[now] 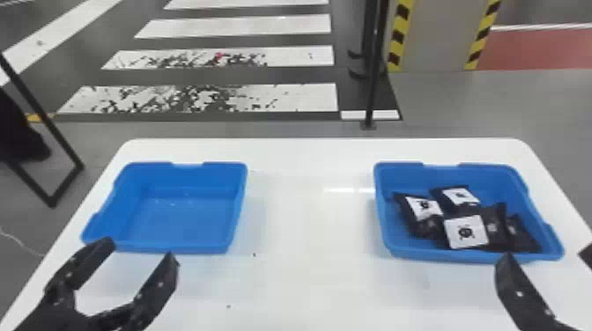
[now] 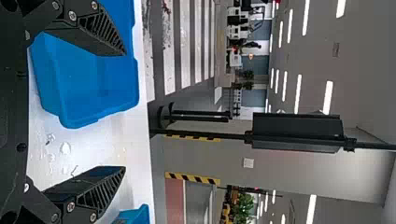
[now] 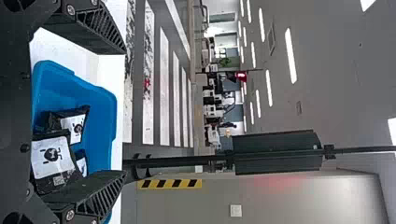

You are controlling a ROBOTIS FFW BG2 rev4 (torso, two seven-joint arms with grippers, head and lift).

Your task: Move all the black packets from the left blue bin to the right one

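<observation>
The left blue bin (image 1: 189, 220) holds nothing that shows. In the right blue bin (image 1: 469, 255) lie several black packets (image 1: 467, 231) with white labels, some overlapping. My left gripper (image 1: 141, 248) stands open at the near edge of the left bin, with nothing between its fingers; in the left wrist view the left gripper (image 2: 125, 112) has its fingers wide apart. At the near right side of the right bin is my right gripper (image 1: 544, 255), partly cut off by the view's edge. The right wrist view has the right gripper (image 3: 125, 112) open, packets (image 3: 53, 158) lying beyond its fingers.
Both bins stand on a white table (image 1: 308, 281), with a wide stretch of tabletop between them. Behind the table rises a black pole (image 1: 374, 79). A black metal frame (image 1: 66, 185) stands on the floor at the left.
</observation>
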